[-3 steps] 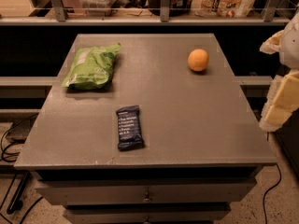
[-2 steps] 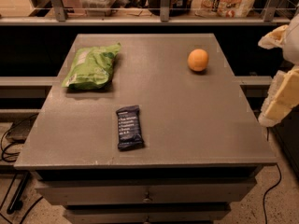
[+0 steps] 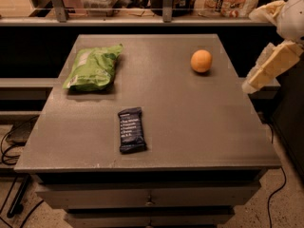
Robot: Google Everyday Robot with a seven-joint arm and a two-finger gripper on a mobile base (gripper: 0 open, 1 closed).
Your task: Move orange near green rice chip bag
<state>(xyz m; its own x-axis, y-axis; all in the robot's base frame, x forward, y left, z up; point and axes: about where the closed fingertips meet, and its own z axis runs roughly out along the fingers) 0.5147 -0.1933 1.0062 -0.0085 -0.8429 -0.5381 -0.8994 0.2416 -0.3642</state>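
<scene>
Beyond the right edge of the table (image 3: pixel 199 122), the end effector (image 3: pixel 259 77) hangs; it is open. The orange (image 3: pixel 201 61) sits near the far right corner. The green rice chip bag (image 3: pixel 91 67) lies well apart, near the far left corner. A dark blue wrapped bar (image 3: pixel 131 130) rests toward the front edge.

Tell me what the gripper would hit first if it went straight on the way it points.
The gripper, off the right edge of the table, points down and inward. It would probably meet the table top near that edge first, clear of the orange. Depth is unclear, so it might miss.
</scene>
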